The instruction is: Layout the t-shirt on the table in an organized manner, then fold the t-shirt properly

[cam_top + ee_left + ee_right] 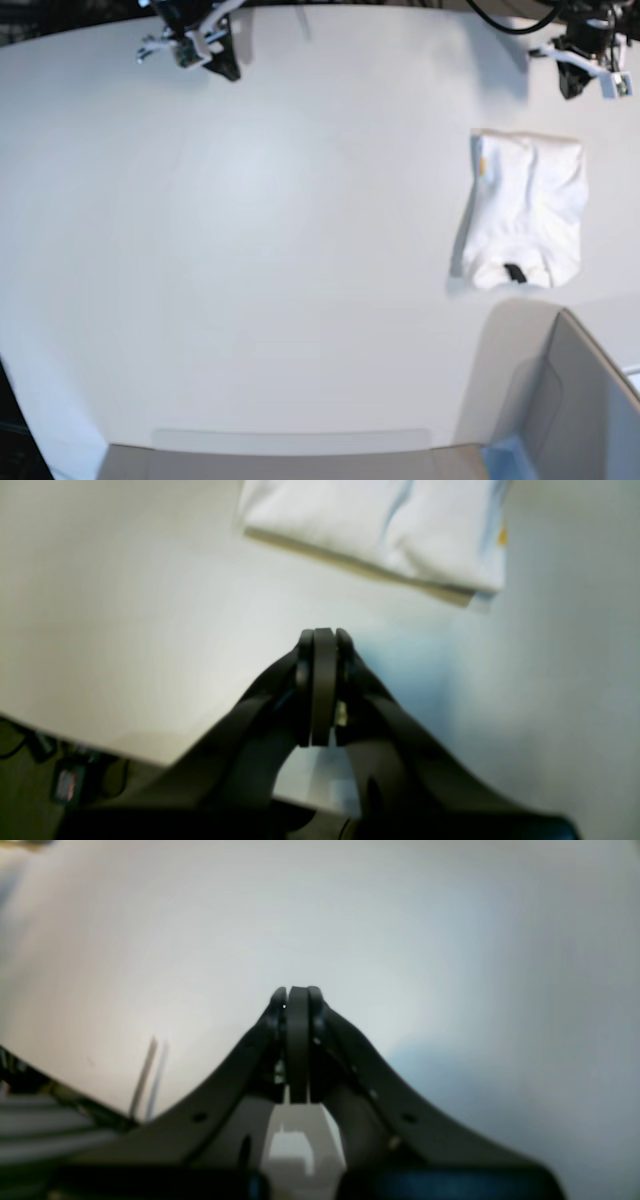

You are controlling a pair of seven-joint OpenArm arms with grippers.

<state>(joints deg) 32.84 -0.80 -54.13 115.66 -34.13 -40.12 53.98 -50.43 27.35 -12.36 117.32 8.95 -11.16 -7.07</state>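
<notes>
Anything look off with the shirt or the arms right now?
Nothing stands out. The t-shirt lies folded in a compact rectangle on the table, neck tag showing, one edge slightly uneven. The left gripper and right gripper are shut and empty.

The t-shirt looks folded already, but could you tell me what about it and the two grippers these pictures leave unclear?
- t-shirt front print: folded inward; base view shows only a yellow trace, too small to read.
- Same shirt in left wrist view: cut off by the top edge, blurred.
- Right wrist view: blurred, shows only bare table; no shirt.
- left gripper and right gripper: shut, empty; small in the base view.
- Grey box: cut off by the corner.
</notes>
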